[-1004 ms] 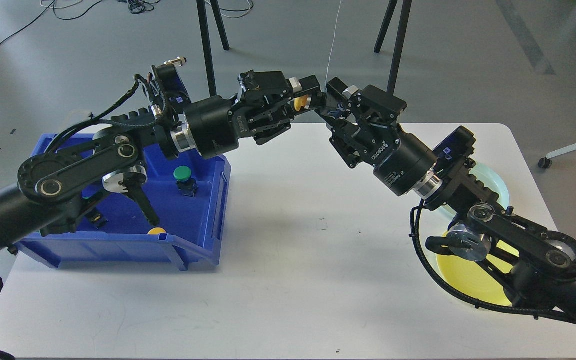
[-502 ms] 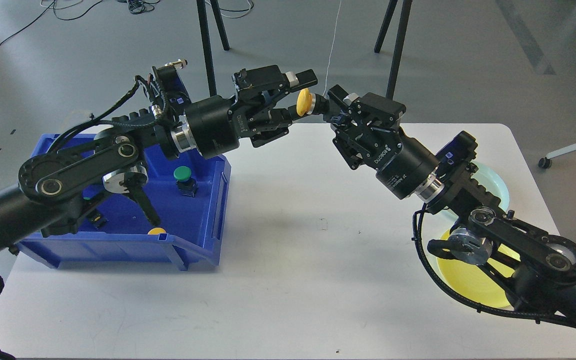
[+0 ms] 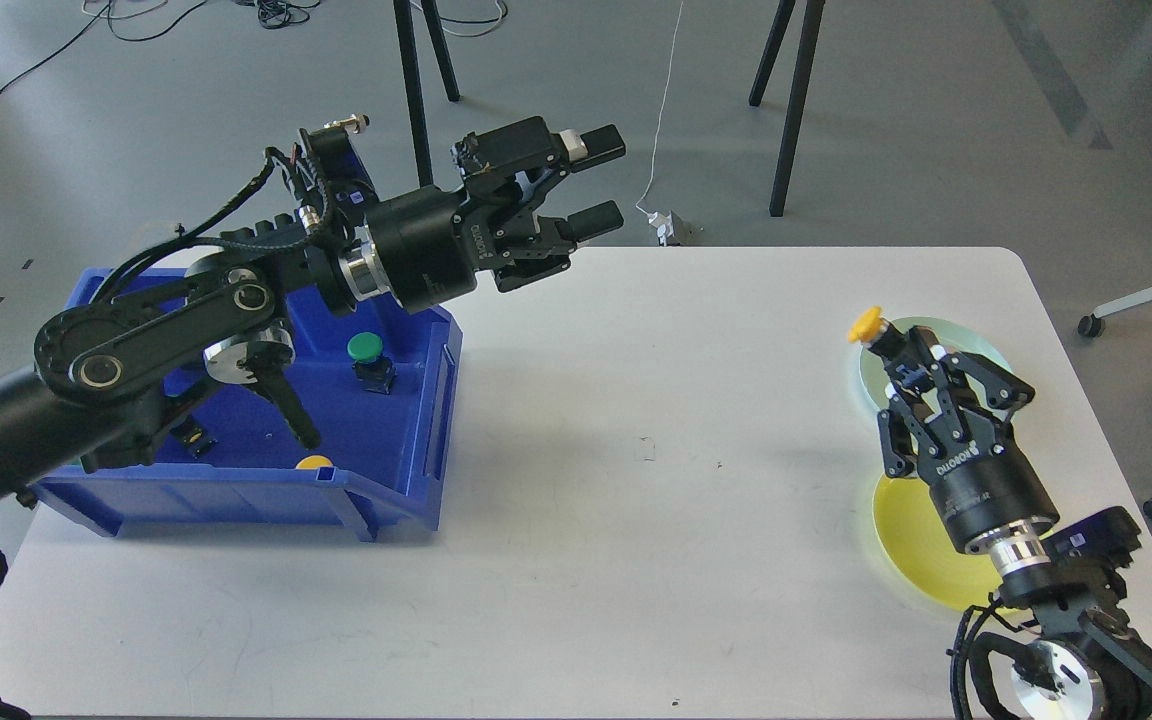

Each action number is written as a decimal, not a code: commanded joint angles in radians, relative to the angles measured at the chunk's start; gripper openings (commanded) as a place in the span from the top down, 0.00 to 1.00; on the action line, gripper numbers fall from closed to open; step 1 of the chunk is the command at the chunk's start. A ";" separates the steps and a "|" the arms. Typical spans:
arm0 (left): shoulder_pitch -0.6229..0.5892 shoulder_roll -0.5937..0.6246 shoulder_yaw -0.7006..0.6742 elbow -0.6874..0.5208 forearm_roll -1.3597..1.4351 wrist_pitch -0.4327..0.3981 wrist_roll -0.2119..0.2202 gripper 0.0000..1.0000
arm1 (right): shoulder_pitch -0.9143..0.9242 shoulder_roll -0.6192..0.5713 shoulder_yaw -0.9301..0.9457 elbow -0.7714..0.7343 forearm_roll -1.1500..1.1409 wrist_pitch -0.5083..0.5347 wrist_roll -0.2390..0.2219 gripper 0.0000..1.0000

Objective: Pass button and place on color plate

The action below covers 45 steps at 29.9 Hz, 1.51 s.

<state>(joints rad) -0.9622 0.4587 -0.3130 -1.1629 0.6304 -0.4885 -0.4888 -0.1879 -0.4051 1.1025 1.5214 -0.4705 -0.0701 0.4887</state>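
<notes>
My right gripper [image 3: 894, 347] is shut on a yellow button [image 3: 866, 324] and holds it over the far-left edge of the pale green plate [image 3: 976, 352]. A yellow plate [image 3: 911, 545] lies just in front of it, partly hidden by my right arm. My left gripper [image 3: 598, 180] is open and empty, raised above the table's back edge near the blue bin [image 3: 391, 480]. In the bin stand a green button [image 3: 366, 348] and a yellow button [image 3: 314, 462] at its front rim.
The white table [image 3: 616, 480] holds the bin at the left and the plates at the right. Black tripod legs [image 3: 791, 110] stand on the floor behind it. A white chair base [image 3: 1151, 300] is to the right.
The yellow button passed from my left gripper to my right. My left gripper opened and stayed near the back edge. My right arm swung back to the right with the button, to the plates.
</notes>
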 commanded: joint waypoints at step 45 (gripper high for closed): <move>-0.026 0.514 0.245 0.187 1.112 0.000 0.000 0.14 | 0.413 -0.199 -0.067 0.020 0.191 -0.166 -0.022 0.01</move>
<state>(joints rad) -1.0070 0.9784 -0.1162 -1.0570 1.7164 -0.4888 -0.4887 0.1869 -0.5653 1.0672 1.5511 -0.2803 -0.2385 0.4671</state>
